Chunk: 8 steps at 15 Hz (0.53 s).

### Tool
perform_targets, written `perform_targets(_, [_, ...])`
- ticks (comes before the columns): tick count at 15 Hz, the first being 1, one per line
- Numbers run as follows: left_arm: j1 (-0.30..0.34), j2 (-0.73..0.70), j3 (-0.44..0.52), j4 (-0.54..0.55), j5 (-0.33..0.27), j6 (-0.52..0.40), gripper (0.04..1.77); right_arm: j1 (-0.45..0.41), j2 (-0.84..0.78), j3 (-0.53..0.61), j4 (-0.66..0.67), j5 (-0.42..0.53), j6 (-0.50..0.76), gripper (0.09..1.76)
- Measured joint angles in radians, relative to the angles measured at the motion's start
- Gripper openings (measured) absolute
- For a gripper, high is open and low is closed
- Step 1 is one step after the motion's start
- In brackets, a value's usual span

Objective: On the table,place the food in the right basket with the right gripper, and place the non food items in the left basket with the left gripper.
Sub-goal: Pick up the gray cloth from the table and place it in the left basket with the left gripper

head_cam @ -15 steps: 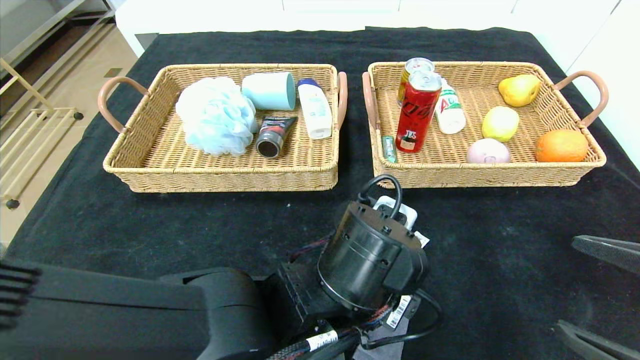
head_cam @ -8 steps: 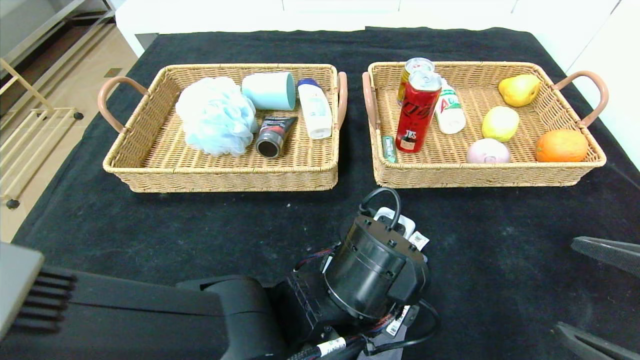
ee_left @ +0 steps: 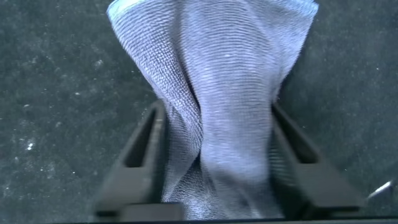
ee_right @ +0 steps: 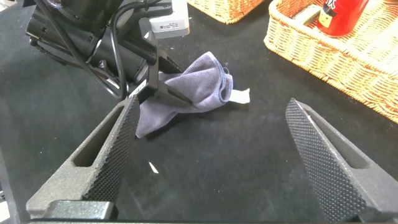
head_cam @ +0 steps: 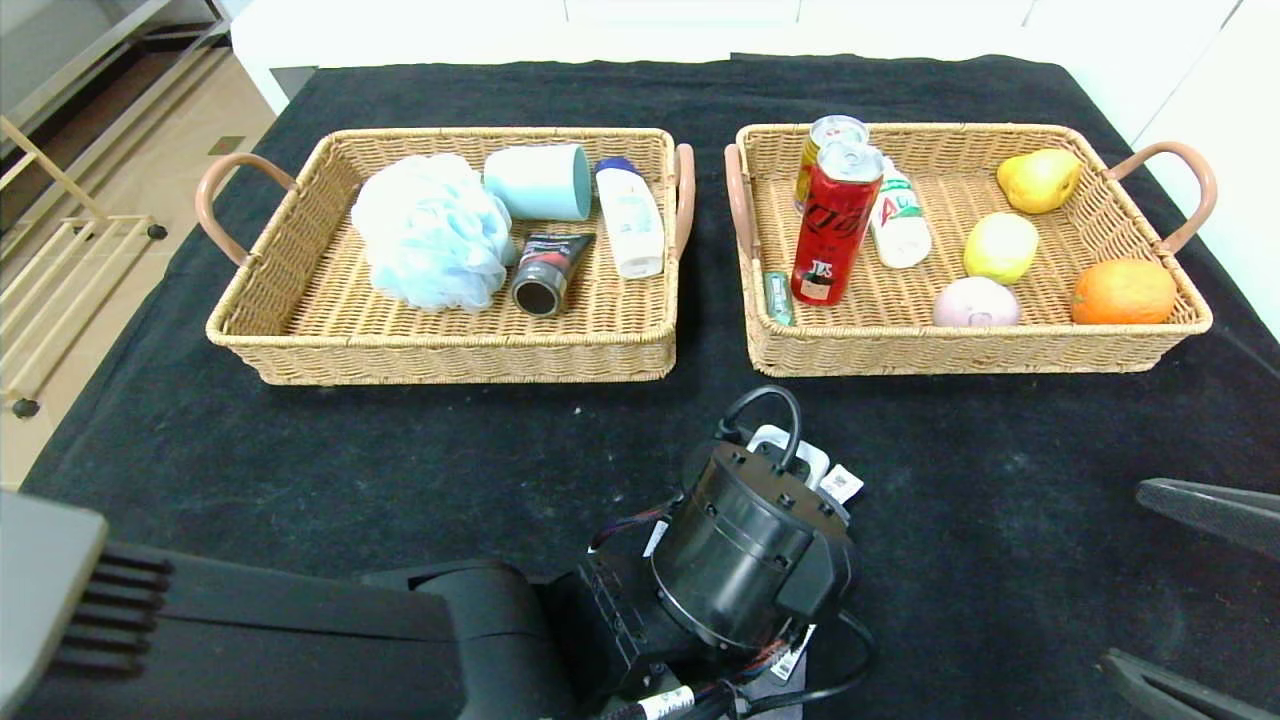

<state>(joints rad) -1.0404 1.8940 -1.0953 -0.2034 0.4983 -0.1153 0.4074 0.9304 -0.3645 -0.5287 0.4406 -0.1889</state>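
The grey-blue cloth [ee_left: 230, 93] is the one thing left out on the black table [head_cam: 400, 450], lying bunched up near the robot, in front of the gap between the two baskets, and the left gripper [ee_left: 217, 155] is right down on it, its two dark fingers [ee_left: 140, 155] flanking the gathered fabric and pressing in on the folds; they look to be pinching the cloth, though it is not lifted yet. As for progress, this looks like the last piece: the left basket [head_cam: 300, 345] already holds the bath puff [head_cam: 430, 230], a cup [head_cam: 540, 180], a tube [head_cam: 548, 270] and a lotion bottle [head_cam: 630, 215], while the right basket [head_cam: 960, 350] carries the cans [head_cam: 835, 220], a small bottle [head_cam: 898, 225] and the fruit [head_cam: 1122, 290]. What remains, by the look of it, is raising the cloth and carrying it to the left basket. The left arm reaches in low, wrist angled down over the cloth. The right gripper [ee_right: 217, 155] waits at the table's right near edge, jaws spread wide and holding nothing.
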Motion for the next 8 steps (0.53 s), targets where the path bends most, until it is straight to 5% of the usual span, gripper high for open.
perform_targets(2, [0.000,0.002,0.000,0.000,0.000,0.000,0.71,0.000,0.000,0.001,0.000,0.000,0.000,1.71])
perform_targets(3, [-0.001,0.003,0.000,-0.001,-0.001,0.000,0.27,0.000,0.001,0.003,0.000,0.000,0.000,1.71])
perform_targets(8, [0.000,0.010,-0.001,-0.001,-0.002,0.000,0.22,0.002,0.003,0.004,0.000,0.001,0.000,1.71])
